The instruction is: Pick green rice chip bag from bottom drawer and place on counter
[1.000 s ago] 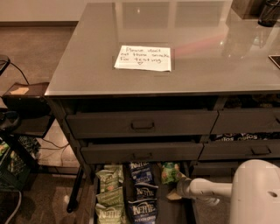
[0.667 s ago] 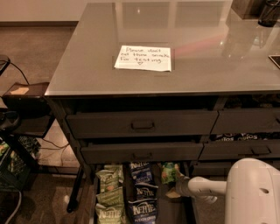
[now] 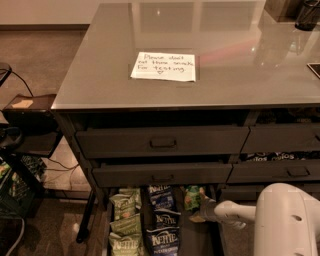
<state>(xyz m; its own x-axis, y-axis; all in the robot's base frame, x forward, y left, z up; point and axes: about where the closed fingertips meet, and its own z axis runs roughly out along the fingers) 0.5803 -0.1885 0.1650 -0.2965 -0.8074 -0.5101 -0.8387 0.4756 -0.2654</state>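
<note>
The bottom drawer (image 3: 197, 240) stands pulled out at the foot of the dark cabinet. In it lie a row of olive-green Kettle bags (image 3: 123, 220) and a row of dark blue Kettle bags (image 3: 161, 220). The small bright green rice chip bag (image 3: 191, 196) sits at the drawer's back right. My gripper (image 3: 199, 212) reaches in from the right on its white arm (image 3: 280, 222), just below and right of that bag, at its edge. The glossy grey counter (image 3: 100, 75) above carries a white handwritten note (image 3: 164, 66).
Two closed drawers with bar handles (image 3: 162, 142) sit above the open one; more drawers are at the right (image 3: 285, 172). A dark cup (image 3: 306, 15) stands at the counter's back right. Cables and a dark stand (image 3: 20, 145) are on the floor at left.
The white arm housing has shifted slightly left in the picture. The gripper stays by the green bag; the bags have not moved.
</note>
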